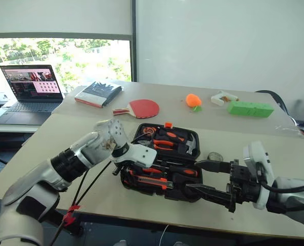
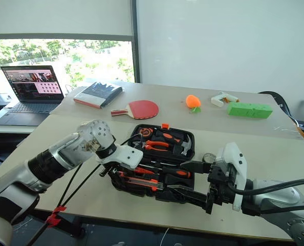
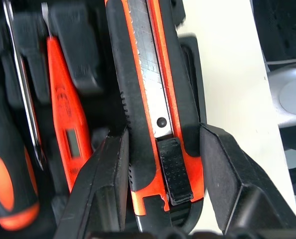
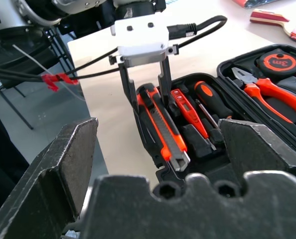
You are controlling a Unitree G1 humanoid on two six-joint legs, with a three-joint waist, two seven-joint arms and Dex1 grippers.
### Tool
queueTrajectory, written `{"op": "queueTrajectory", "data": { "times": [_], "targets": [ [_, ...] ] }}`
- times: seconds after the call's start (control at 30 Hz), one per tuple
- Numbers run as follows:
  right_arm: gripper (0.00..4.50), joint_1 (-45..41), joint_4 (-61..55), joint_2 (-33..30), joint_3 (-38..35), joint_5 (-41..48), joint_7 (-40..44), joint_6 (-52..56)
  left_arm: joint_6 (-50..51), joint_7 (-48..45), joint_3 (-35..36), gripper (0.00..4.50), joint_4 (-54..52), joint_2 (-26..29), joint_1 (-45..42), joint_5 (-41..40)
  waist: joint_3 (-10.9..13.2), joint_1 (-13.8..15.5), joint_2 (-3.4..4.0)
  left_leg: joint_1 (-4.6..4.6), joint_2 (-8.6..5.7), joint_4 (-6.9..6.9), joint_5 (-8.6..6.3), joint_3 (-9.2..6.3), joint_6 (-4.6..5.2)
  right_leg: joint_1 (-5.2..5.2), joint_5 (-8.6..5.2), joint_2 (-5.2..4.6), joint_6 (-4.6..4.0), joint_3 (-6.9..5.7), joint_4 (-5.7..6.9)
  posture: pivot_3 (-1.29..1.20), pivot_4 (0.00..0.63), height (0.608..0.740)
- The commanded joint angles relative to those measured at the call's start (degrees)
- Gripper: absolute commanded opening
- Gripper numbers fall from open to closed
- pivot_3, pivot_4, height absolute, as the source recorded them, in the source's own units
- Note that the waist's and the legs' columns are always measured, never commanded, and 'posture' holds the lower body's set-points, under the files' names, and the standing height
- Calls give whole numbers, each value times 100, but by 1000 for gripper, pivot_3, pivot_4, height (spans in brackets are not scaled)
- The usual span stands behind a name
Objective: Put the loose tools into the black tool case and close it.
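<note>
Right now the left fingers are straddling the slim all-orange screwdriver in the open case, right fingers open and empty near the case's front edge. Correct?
Not quite. The left fingers straddle the utility knife, not the slim all-orange screwdriver, which lies in the recess beside it; the left wrist view shows this. The rest holds: the black tool case is open, and the right gripper is open and empty near the case's front edge.

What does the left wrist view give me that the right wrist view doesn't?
Left wrist alone: close detail of the knife, its bare blade strip and ribbed slider between the left gripper's fingers. Right wrist alone: the pliers, the tape measure and the open right gripper. Both: knife, slim orange screwdriver and a black-handled screwdriver seated in the case.
</note>
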Motion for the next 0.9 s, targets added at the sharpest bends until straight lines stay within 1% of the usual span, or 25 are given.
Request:
{"op": "queueTrajectory", "data": {
  "times": [0.03,0.27,0.33,0.37,0.4,0.43,0.47,0.53,0.7,0.77,0.8,0.83,0.87,0.9],
  "targets": [
    [4500,-89,-133,-66,-124,153,-70,-112,-49,36,2,1649,93,-210,-12,190,0,-5,0,0,0,0,0,0,0,0,0,0,0,0,0,0,150,736],
    [4500,-129,-132,-68,-86,168,-127,-118,1,-38,2,1649,4,-180,126,264,-1,-5,2,2,1,-1,0,-3,0,1,0,1,0,1,0,0,150,736],
    [4500,-151,-124,-63,-54,160,-135,-122,57,-38,23,2643,-27,-145,95,172,-1,-7,2,2,1,-1,0,-4,0,1,0,0,0,1,0,0,150,736],
    [4500,-164,-119,-61,-40,157,-138,-124,81,-38,30,2913,-41,-126,73,126,-1,-9,2,2,1,-1,0,-6,0,0,0,0,0,1,0,0,150,736],
    [4500,-190,-109,-57,-14,147,-137,-126,131,-38,67,3301,-53,-101,23,41,-1,-10,2,2,1,-1,0,-6,0,0,0,1,0,1,1,0,150,736],
    [4500,-209,-99,-52,7,135,-133,-129,209,-38,94,3537,-73,-74,-29,-63,-1,-16,2,2,2,-1,0,-8,0,-1,0,1,0,1,1,0,150,736],
    [4500,-231,-84,-47,28,125,-131,-129,325,-38,130,3908,-111,-30,-107,-230,-1,-25,2,2,2,-1,0,-10,0,0,0,1,0,1,1,0,150,736],
    [4500,-260,-59,-38,60,93,-116,-129,499,-38,205,4473,-165,35,-245,-499,-1,-32,2,0,4,-2,0,-16,0,-3,0,2,0,2,1,0,150,736],
    [4500,-287,-34,-22,112,52,-87,-144,675,-38,423,4473,-109,9,-468,-814,-1,-9,2,-2,2,-2,0,-18,0,-2,-1,1,1,1,0,0,150,736],
    [4500,-300,-31,-23,135,31,-76,-149,648,-38,443,3939,-58,-68,-446,-770,-1,-5,2,-1,1,-1,0,-17,0,-1,-1,0,1,1,-1,0,150,736],
    [4500,-316,-25,-26,140,34,-74,-146,575,-38,415,3814,-53,-79,-407,-725,-1,-3,2,-1,1,-1,0,-17,0,-1,-1,0,1,1,-1,0,150,736],
    [4500,-330,-21,-30,138,41,-74,-142,506,-38,391,3241,-57,-86,-363,-682,-1,-3,2,-1,1,-1,0,-15,0,-1,-1,0,1,1,-1,0,150,736],
    [4500,-341,-17,-39,131,52,-72,-136,475,-38,364,3136,-65,-107,-315,-642,-1,-5,2,-1,1,-1,0,-15,0,-1,-1,0,1,1,-1,0,150,736],
    [4500,-344,-21,-47,120,63,-70,-131,454,-37,344,2694,-79,-125,-275,-622,-1,-5,2,-1,1,-1,0,-14,0,-2,-1,0,1,1,-1,0,150,736]
  ]
}}
